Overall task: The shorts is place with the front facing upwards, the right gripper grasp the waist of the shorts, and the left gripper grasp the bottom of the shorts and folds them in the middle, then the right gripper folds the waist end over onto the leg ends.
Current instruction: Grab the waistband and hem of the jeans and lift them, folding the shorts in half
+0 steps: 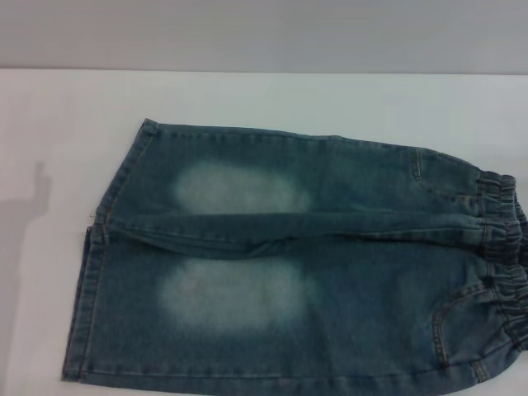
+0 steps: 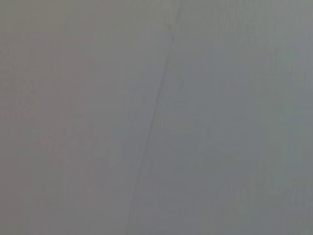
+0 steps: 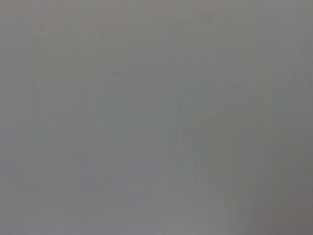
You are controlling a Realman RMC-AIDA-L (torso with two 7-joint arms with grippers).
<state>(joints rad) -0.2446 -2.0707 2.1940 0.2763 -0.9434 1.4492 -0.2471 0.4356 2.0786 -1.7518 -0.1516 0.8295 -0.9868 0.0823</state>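
The blue denim shorts point(image 1: 297, 264) lie spread flat on the white table, front up, with a pale faded patch on each thigh. The gathered elastic waist point(image 1: 503, 264) is at the right edge of the head view. The bottom of the shorts, two straight leg hems point(image 1: 103, 264), lies at the left. Neither the left gripper nor the right gripper appears in any view. Both wrist views show only a plain grey surface.
The white table point(image 1: 49, 165) extends bare to the left of and behind the shorts. A grey wall point(image 1: 264, 33) rises behind the table's far edge. A faint shadow falls on the table at the left.
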